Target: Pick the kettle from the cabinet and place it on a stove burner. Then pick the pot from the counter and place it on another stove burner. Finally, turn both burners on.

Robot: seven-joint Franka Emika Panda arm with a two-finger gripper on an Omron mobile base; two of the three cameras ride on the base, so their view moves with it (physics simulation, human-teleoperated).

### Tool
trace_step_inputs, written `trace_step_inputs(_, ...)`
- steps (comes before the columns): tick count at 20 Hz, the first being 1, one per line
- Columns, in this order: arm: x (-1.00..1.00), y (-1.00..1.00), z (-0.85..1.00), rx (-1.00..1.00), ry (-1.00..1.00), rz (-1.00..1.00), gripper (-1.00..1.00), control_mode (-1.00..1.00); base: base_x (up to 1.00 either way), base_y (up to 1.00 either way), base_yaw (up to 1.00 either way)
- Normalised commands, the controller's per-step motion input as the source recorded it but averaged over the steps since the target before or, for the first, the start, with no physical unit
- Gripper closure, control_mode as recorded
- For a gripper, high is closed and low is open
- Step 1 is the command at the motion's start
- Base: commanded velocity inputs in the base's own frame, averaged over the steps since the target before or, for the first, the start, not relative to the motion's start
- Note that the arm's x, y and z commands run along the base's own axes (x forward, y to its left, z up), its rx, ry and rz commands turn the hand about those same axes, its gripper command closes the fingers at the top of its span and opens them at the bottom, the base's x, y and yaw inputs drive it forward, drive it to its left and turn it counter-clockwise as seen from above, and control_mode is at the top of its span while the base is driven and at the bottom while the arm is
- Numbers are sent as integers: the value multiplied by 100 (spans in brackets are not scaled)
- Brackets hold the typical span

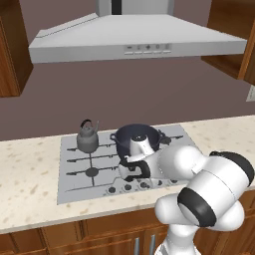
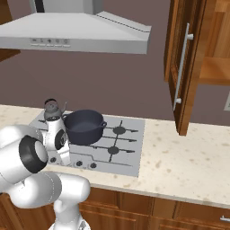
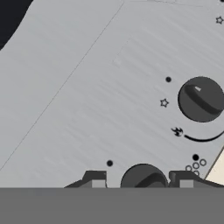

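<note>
Both placements look done, so you are on the last step: the kettle [image 1: 87,139] sits on the back-left burner, the pot [image 1: 137,139] on the burner just beside it, and your hand [image 3: 142,183] hovers low over the cooktop [image 3: 109,87] with its fingertips either side of a dark knob [image 3: 143,177], partly open and not visibly touching it. Next you probably need to close on that knob and twist (a second knob [image 3: 201,99] stands near). The pot crowds the wrist; the desk [image 2: 188,157] and cabinet [image 2: 191,58] stay well apart.
</note>
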Motion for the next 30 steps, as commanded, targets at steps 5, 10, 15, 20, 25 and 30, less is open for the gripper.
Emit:
trace_step_inputs(5,-1,0,-25,0,-10,15,100,-100,0,0,0)
trace_step_inputs(10,-10,0,-16,0,-9,12,-100,-100,0,0,0)
trace_step_inputs(15,-13,0,-8,0,-8,10,-100,-100,0,0,0)
trace_step_inputs(20,-3,0,0,0,-1,7,-100,-100,0,0,0)
trace_step_inputs(25,-2,0,6,0,0,4,-100,-100,0,0,0)
trace_step_inputs(30,-3,3,21,0,0,6,-100,-100,0,0,0)
